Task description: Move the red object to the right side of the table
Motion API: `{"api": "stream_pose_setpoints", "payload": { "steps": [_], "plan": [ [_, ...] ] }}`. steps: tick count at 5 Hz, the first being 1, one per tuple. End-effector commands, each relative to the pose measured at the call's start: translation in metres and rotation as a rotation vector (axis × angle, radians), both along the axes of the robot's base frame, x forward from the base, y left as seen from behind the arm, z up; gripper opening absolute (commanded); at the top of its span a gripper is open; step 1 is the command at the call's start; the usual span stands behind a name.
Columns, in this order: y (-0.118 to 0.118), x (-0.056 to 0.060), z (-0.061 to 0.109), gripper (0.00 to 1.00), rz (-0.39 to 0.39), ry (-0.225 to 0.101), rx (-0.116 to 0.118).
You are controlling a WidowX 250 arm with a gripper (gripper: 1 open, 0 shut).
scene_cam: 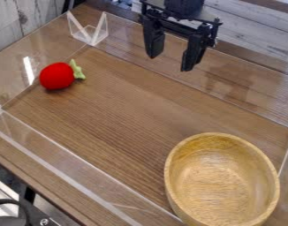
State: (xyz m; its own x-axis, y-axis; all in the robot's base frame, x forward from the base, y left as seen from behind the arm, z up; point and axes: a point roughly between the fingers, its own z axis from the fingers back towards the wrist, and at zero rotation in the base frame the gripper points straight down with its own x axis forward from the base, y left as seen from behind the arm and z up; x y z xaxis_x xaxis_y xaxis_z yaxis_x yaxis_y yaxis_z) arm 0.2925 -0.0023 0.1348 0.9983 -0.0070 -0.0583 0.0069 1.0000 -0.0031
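Brown wood-grain covers the bench (134, 124), which is edged by low clear acrylic walls, with pale planks behind it. Near the left wall lies the red object (56, 76), a small round strawberry-like toy with its green leafy tip pointing right; it sits on bare wood, touching nothing. Well apart from it, at the back and above the surface, hangs the pincer (172, 51) — black, pointing down, its fingers spread wide and holding nothing. A light wooden bowl (222, 180) fills the near right corner, and a folded clear plastic piece (87, 29) stands at the back left. The step in hand looks like the reach toward the toy, with the task barely begun. To do it well, the pincer should travel left and toward the near side until it is straight over the red body, then drop with the fingers straddling the round part rather than the leaf — a round toy may roll or squirt out if pinched off-centre. The carry should then clear the bowl's rim and end inside the bowl. No brand, label or writing can be read anywhere.
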Motion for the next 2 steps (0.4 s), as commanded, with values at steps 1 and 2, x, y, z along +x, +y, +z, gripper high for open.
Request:
{"api": "stream_pose_setpoints", "payload": {
  "steps": [1, 2],
  "plan": [
    [0.012, -0.007, -0.019, 1.0, -0.033, 0.034, 0.0],
    [0.055, -0.022, -0.028, 1.0, -0.17, 0.028, 0.009]
  ]
}}
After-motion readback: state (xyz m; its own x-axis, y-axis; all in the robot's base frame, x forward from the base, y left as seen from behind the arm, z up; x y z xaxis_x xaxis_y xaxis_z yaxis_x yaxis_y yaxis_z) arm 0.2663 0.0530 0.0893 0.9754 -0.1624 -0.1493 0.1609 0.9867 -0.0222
